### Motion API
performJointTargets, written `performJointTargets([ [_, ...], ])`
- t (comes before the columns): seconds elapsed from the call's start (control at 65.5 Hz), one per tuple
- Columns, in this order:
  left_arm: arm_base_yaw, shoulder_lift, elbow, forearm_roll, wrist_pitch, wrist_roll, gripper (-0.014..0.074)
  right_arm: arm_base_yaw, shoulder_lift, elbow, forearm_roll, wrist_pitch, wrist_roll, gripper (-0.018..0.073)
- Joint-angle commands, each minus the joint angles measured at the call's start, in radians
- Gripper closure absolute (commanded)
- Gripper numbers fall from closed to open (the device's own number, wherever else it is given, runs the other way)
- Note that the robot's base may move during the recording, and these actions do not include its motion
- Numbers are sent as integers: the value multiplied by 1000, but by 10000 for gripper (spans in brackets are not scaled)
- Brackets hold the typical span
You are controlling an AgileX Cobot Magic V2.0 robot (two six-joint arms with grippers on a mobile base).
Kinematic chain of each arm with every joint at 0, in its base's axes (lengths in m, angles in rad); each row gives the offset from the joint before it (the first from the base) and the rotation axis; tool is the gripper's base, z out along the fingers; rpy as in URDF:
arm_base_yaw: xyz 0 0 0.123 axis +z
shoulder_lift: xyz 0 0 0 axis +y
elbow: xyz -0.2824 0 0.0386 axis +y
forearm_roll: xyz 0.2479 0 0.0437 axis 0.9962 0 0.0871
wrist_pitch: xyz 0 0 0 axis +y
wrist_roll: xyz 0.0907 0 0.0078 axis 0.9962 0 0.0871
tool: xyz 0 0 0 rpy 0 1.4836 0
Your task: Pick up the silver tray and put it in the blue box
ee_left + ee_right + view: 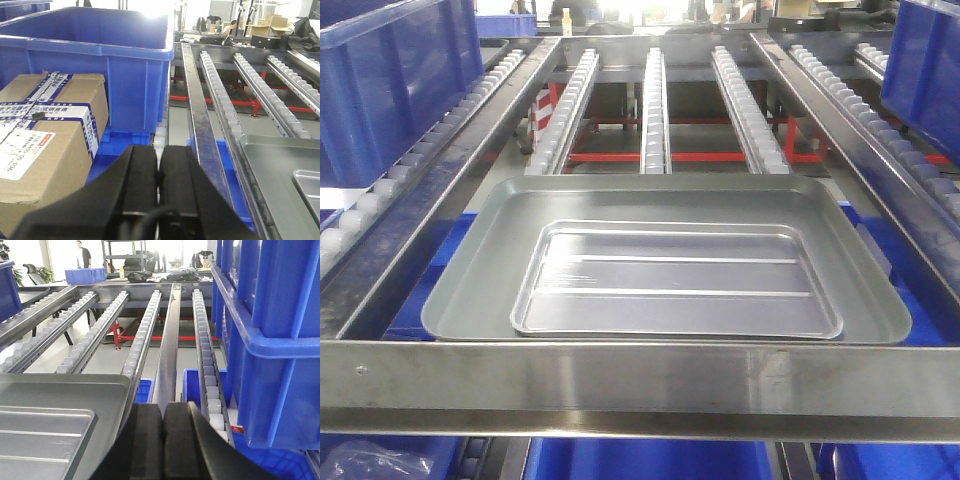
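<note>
The silver tray is lying on the rails, centre frame, with the blue box sitting upper left. The left pincer and right pincer are sitting closed, empty.

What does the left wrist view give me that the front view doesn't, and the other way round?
Only the left wrist: the left gripper, shut and empty, and a cardboard box beside the blue box. Only the front: the whole silver tray, both ridges, and the steel crossbar in front. Both: the silver tray, and the roller rails.
</note>
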Motion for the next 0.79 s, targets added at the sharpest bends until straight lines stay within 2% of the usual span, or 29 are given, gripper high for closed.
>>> performJointTargets([
  [0.0,-7,-13,18,-1,-90,-6,608,0,-12,-19,-8,-83,-11,502],
  [0.489,-7,-13,18,-1,-109,-6,608,0,-12,-19,-8,-83,-11,502],
  [0.581,-7,-13,10,-1,-106,-6,608,-2,-12,-19,-21,-118,-14,502],
  [0.657,-7,-9,-30,-1,-46,-6,608,5,-11,-49,-23,-111,-12,502],
  [0.779,-7,54,-189,-1,184,-6,608,19,59,-201,-23,168,-12,502],
])
